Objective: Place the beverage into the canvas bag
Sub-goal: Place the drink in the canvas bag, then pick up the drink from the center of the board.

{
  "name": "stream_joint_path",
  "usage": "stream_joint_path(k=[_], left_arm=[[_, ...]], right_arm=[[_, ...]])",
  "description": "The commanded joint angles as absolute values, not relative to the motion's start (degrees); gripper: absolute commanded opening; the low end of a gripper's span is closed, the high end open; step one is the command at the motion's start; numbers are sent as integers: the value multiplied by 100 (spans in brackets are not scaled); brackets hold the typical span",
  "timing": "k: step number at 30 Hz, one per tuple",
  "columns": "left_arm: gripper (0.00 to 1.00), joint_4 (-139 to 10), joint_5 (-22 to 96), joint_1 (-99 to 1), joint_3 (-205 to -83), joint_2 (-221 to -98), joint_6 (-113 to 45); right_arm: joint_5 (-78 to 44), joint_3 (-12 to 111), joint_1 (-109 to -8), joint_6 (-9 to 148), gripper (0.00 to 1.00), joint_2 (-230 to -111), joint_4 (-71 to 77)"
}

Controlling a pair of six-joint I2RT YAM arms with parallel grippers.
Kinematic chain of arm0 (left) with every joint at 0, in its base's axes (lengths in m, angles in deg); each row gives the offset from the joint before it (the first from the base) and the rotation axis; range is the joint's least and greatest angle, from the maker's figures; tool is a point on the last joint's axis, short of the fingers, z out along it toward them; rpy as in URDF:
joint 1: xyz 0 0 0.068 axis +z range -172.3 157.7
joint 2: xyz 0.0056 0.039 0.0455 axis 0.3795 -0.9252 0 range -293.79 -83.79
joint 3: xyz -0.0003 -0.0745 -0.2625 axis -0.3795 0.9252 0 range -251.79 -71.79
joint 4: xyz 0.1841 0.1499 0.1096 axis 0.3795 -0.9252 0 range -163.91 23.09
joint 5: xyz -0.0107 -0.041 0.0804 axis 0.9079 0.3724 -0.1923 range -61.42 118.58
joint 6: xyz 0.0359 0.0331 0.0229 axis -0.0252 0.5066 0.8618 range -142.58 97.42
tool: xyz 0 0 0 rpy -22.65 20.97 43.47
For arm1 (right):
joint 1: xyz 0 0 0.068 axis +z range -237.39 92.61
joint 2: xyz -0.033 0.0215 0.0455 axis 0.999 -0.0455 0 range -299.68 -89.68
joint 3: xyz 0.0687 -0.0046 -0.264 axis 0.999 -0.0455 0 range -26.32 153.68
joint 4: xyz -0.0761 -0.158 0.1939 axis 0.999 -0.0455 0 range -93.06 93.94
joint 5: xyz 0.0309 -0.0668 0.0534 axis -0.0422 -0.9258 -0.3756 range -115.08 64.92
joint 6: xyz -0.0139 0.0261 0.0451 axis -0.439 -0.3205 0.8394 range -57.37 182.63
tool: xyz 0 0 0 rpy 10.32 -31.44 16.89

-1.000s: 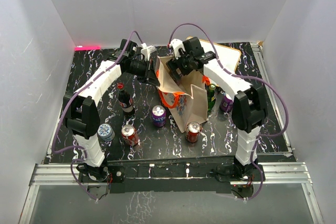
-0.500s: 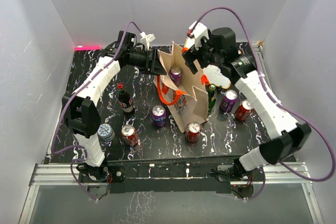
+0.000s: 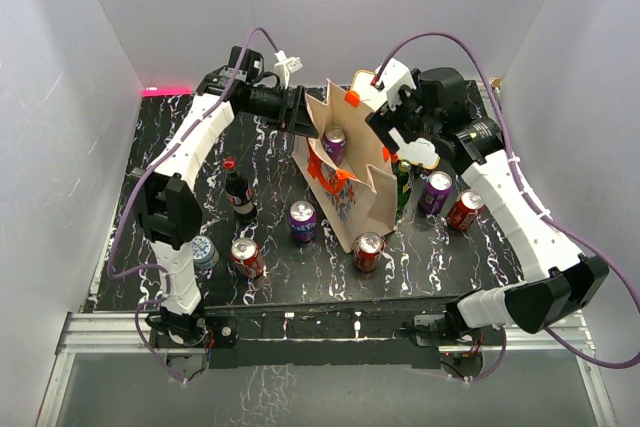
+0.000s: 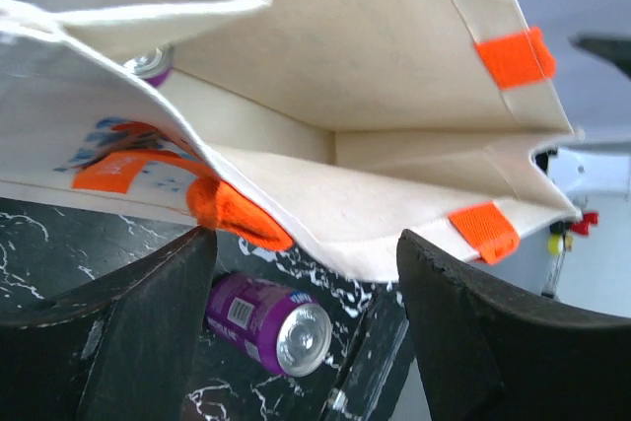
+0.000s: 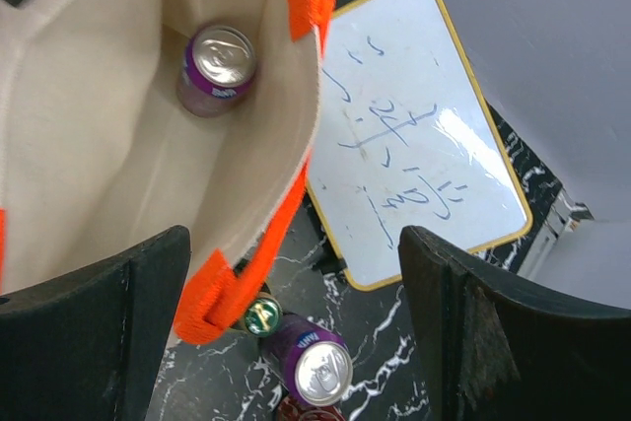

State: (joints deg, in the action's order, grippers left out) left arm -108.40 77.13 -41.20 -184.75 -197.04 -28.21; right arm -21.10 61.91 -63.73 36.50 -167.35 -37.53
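Observation:
The beige canvas bag (image 3: 362, 197) stands open in the middle of the table, with orange handles and a floral print. A purple can (image 3: 334, 145) stands upright inside it, also seen as the purple can (image 5: 219, 66) from the right wrist. My left gripper (image 3: 302, 119) is open at the bag's left rim; the cloth rim (image 4: 375, 244) hangs between its fingers without being pinched. My left gripper (image 4: 306, 342) holds nothing. My right gripper (image 3: 388, 125) hovers open and empty above the bag's right rim, and in the wrist view the right gripper (image 5: 296, 332) frames an orange handle (image 5: 212, 308).
Around the bag stand a dark bottle (image 3: 238, 190), a purple can (image 3: 302, 220), red cans (image 3: 247, 257) (image 3: 368, 251), a blue-topped can (image 3: 202, 252), a green bottle (image 3: 402, 182), another purple can (image 3: 435, 192) and a red can (image 3: 463, 210). A whiteboard (image 5: 414, 125) lies behind.
My right gripper rose out of the bag and drew back to the right, leaving the purple can inside. My left gripper opened off the bag's rim.

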Motion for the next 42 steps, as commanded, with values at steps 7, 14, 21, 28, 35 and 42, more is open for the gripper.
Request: stream_joint_path(k=[7, 14, 21, 28, 35, 42], left_arm=[[76, -13644, 8689, -3852, -18869, -19301, 543], [77, -11209, 8482, -3428, -17810, -18580, -1715], [78, -10135, 7289, -3443, -17481, -18806, -3332], [78, -9907, 7287, -3461, -17841, -19100, -4056], [76, -9530, 7382, -3551, -18464, -19517, -4389], [75, -9465, 7481, -3716, -18698, -19808, -4445]], right_arm=[[-2092, 6140, -6476, 3849, 90, -16464, -4330], [-1872, 5795, -7276, 4267, 90, -16208, -4165], [-1401, 5782, -8390, 4467, 90, -16436, -4262], [-1485, 4941, -8623, 3511, 89, -16420, -4060], [-1457, 4659, -8715, 3321, 89, -16457, -3998], [-1250, 5022, -8713, 3718, 89, -17032, -4334]])
